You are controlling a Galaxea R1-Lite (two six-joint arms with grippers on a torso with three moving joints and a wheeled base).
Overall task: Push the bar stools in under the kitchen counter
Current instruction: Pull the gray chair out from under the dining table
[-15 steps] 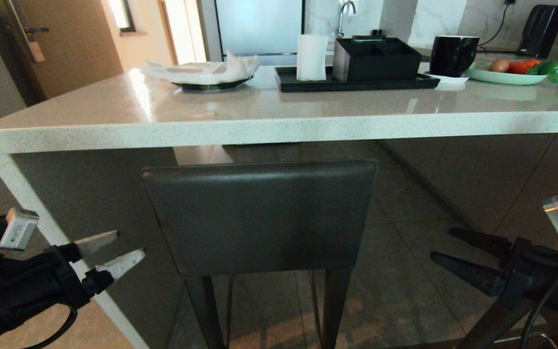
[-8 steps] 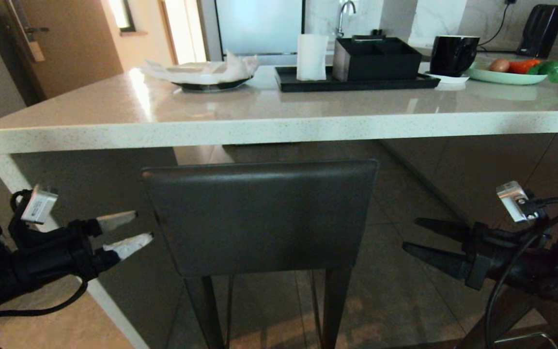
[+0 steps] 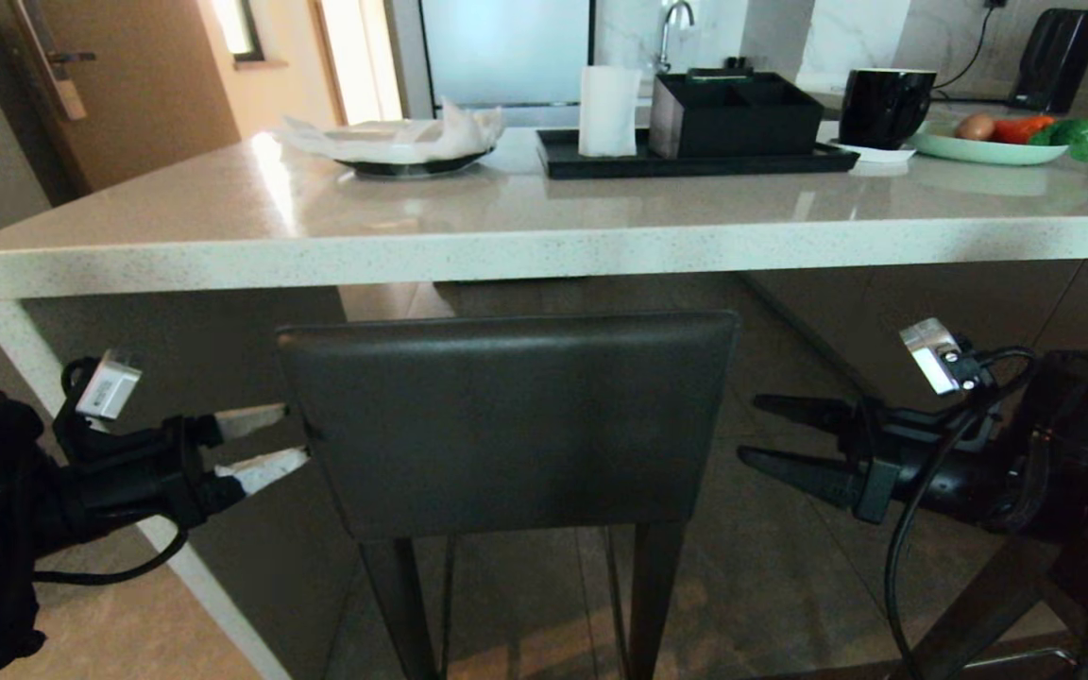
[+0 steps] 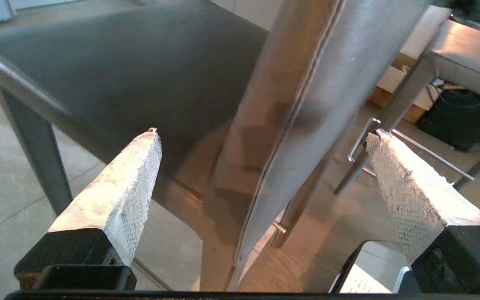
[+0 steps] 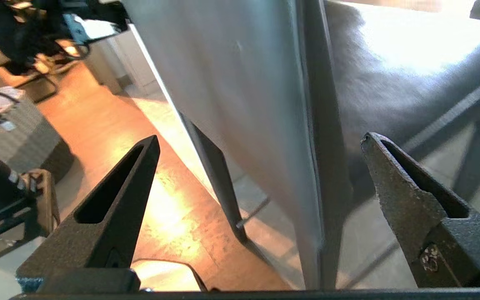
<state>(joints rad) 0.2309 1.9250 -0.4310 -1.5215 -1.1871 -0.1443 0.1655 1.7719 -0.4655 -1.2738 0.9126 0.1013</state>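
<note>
On pale stone kitchen counter (image 3: pixel 506 222): black tray (image 3: pixel 695 162), mug (image 3: pixel 884 107).

Both arms reach inward, roughly level, toward the stool backrest (image 3: pixel 506 425). The left gripper (image 3: pixel 284 436), jaws spread wide, has its fingertips at the backrest's left edge. The right gripper (image 3: pixel 752 431), jaws equally wide, points at the backrest's right edge, just beside it.

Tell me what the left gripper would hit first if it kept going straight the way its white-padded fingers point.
Most likely the dark grey leather backrest of the bar stool: the open left gripper points at its side edge, which sits between the two fingers in the left wrist view. Whether they already touch it is unclear.
</note>
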